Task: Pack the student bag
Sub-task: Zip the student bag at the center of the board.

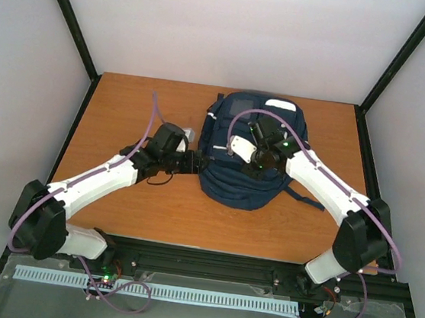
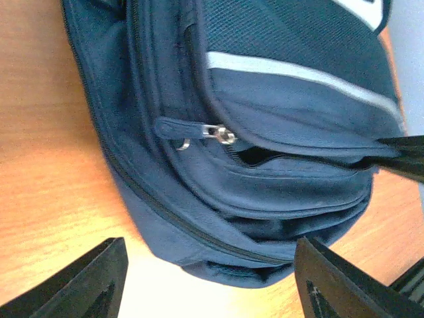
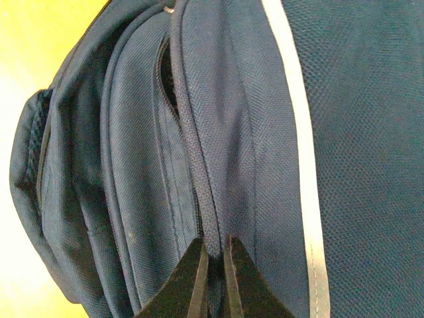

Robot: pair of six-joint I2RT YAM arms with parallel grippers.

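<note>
The student bag (image 1: 236, 188), navy with white stripes, lies in the middle of the table. My left gripper (image 1: 194, 161) sits at the bag's left side; in the left wrist view it (image 2: 209, 250) is open, its fingers astride the bag's bottom corner (image 2: 218, 255) without touching it. A front pocket's zip gapes slightly (image 2: 258, 156) beside a metal zipper pull (image 2: 222, 134). My right gripper (image 1: 256, 164) rests on top of the bag. In the right wrist view it (image 3: 213, 255) is shut on a raised fabric seam (image 3: 199, 165) next to a white stripe (image 3: 298, 132).
The wooden table (image 1: 127, 103) is ringed by grey walls and black frame posts. A small pale mount (image 1: 189, 133) shows on my left wrist, beside the bag. A dark strap (image 1: 307, 200) trails off the bag's right side.
</note>
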